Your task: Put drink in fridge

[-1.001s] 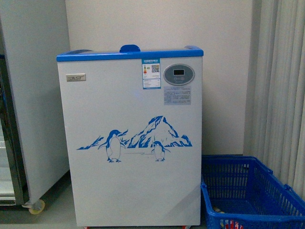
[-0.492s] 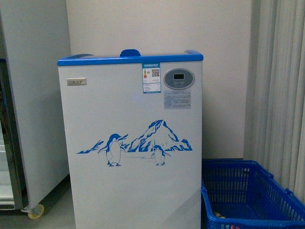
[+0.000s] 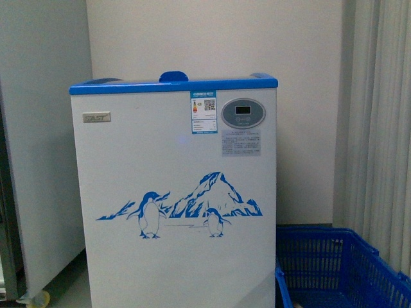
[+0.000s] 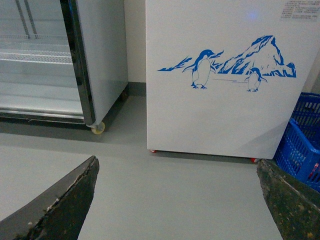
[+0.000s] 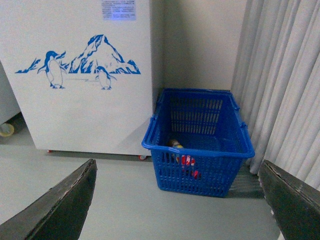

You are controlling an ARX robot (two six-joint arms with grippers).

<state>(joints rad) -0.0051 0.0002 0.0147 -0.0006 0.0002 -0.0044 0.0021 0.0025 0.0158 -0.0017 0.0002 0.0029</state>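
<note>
The fridge (image 3: 173, 192) is a white chest freezer with a blue top rim and a blue penguin-and-mountain print. It fills the middle of the front view. Its lid's blue handle (image 3: 173, 76) shows above the rim. It also shows in the left wrist view (image 4: 225, 75) and the right wrist view (image 5: 75, 70). A drink with a red label (image 5: 187, 162) lies in the blue basket (image 5: 200, 145) right of the fridge. My left gripper (image 4: 180, 200) is open and empty over bare floor. My right gripper (image 5: 177, 200) is open and empty, short of the basket.
A taller grey cabinet on casters (image 3: 38, 128) stands left of the fridge, with a glass door and shelves (image 4: 40, 55). Pale curtains (image 3: 379, 128) hang at the right behind the basket (image 3: 334, 269). Grey floor (image 4: 175, 190) lies in front.
The front view has moved closer and higher: the fridge looks larger and sits lower in frame, and less of the basket and cabinet shows. Nothing else has moved.
</note>
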